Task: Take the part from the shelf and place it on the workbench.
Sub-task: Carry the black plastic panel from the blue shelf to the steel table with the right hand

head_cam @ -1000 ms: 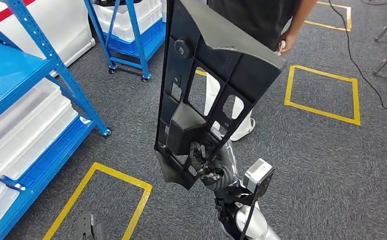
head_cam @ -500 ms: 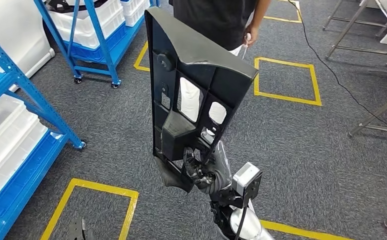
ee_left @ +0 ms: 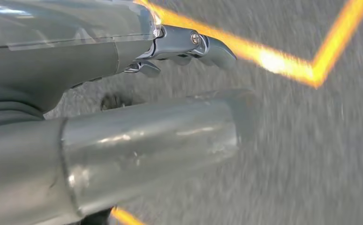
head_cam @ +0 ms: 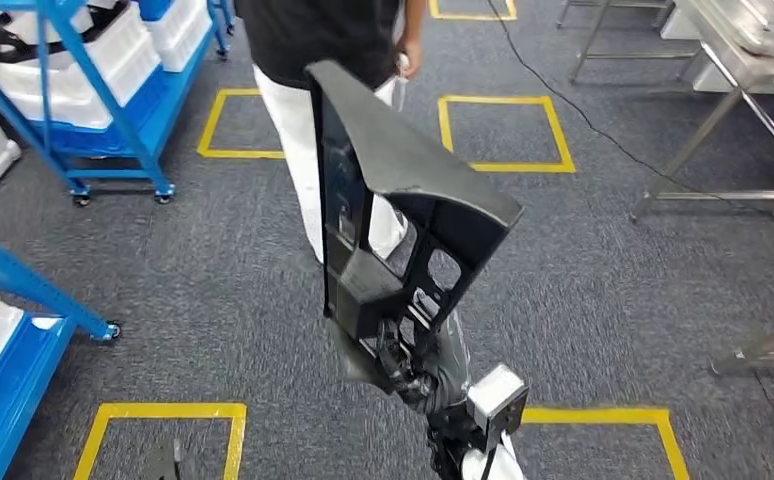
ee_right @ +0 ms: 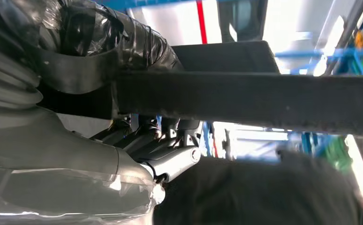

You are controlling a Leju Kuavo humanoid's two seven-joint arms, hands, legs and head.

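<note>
My right hand (head_cam: 410,362) grips the lower end of a large black plastic part (head_cam: 395,205) and holds it upright in front of me in the head view. The part is a long ribbed panel with several cut-out windows. In the right wrist view the fingers (ee_right: 170,154) wrap under a dark bar of the part (ee_right: 273,103). My left hand (ee_left: 179,89) hangs over the grey carpet, fingers apart and holding nothing. The metal workbench (head_cam: 758,55) stands at the far right. The blue shelf (head_cam: 23,285) is at the left edge.
A person in a dark top and white trousers (head_cam: 308,120) stands just behind the part. A blue wheeled rack with white bins (head_cam: 93,90) is at the back left. Yellow floor squares (head_cam: 503,135) mark the carpet. A cable (head_cam: 603,135) runs towards the bench legs.
The camera has turned right: the blue shelves have slid to the left edge and the metal workbench has come into view. My right hand still holds the part upright.
</note>
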